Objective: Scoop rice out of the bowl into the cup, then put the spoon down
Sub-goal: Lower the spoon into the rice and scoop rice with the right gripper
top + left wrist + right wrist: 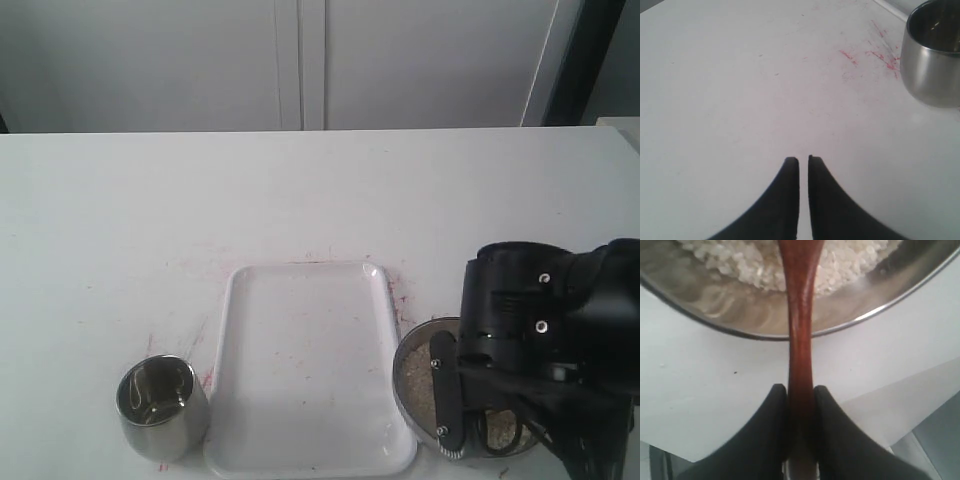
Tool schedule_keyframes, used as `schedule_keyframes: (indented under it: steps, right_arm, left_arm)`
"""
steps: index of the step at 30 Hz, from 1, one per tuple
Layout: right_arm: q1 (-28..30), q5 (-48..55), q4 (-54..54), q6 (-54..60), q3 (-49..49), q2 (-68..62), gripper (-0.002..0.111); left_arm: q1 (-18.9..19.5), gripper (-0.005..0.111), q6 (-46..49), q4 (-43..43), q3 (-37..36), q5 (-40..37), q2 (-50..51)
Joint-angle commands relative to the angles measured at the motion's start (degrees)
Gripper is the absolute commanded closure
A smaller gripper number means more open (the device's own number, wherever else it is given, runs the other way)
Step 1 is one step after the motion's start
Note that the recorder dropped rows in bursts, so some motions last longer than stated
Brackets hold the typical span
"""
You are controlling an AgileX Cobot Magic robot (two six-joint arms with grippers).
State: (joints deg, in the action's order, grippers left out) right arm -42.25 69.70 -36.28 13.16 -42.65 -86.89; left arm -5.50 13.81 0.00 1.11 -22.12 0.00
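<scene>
My right gripper (800, 388) is shut on the handle of the reddish-brown wooden spoon (800, 330), whose head reaches over the rim into the metal bowl (880, 307) and the off-white rice (750, 265). In the exterior view the right arm (545, 330) covers most of the bowl (410, 350) at the table's front right; some rice (420, 385) shows. The steel cup (160, 405) stands at the front left and looks empty. My left gripper (803, 160) hovers over bare table with its fingers nearly together and nothing between them; the cup (932, 55) is off to one side.
A flat white rectangular tray (310, 370) lies between cup and bowl. Red marks stain the white table (200, 220) near the cup and tray. The table's edge and a drop show beyond the bowl in the right wrist view. White cabinet doors stand behind.
</scene>
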Motion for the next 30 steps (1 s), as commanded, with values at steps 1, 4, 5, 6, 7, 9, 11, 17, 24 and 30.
schedule_keyframes:
  steps: [1, 4, 5, 6, 7, 9, 11, 17, 24, 30]
  right_arm:
    - [2.76, 0.26, 5.82, 2.15, -1.68, -0.16, 0.108]
    - [4.61, 0.26, 6.83, 2.54, -2.81, -0.16, 0.108]
    - [5.14, 0.26, 7.34, 2.99, -3.19, -0.16, 0.108]
    - [5.69, 0.26, 7.88, 3.42, -3.55, -0.16, 0.108]
    - [6.24, 0.26, 8.62, 3.85, -4.00, -0.16, 0.108]
    - [7.49, 0.26, 10.48, 5.20, -4.73, -0.16, 0.108]
    - [8.76, 0.26, 12.24, 6.33, -4.87, -0.04, 0.108]
    - [15.03, 0.26, 20.42, 10.35, -4.63, 2.39, 0.108]
    - [19.77, 0.26, 24.09, 12.80, -4.54, 9.42, 0.108]
    - [21.25, -0.90, 24.30, 12.58, 0.39, 13.36, 0.108]
  left_arm:
    - [-0.42, 0.092, -0.33, -0.32, -0.52, -2.78, 0.00]
    - [-0.42, 0.092, -0.33, -0.32, -0.52, -2.78, 0.00]
    - [-0.42, 0.092, -0.33, -0.32, -0.52, -2.78, 0.00]
    - [-0.42, 0.092, -0.33, -0.32, -0.52, -2.78, 0.00]
    - [-0.42, 0.092, -0.33, -0.32, -0.52, -2.78, 0.00]
    - [-0.42, 0.092, -0.33, -0.32, -0.52, -2.78, 0.00]
    - [-0.42, 0.092, -0.33, -0.32, -0.52, -2.78, 0.00]
    - [-0.42, 0.092, -0.33, -0.32, -0.52, -2.78, 0.00]
    - [-0.42, 0.092, -0.33, -0.32, -0.52, -2.78, 0.00]
    - [-0.42, 0.092, -0.33, -0.32, -0.52, -2.78, 0.00]
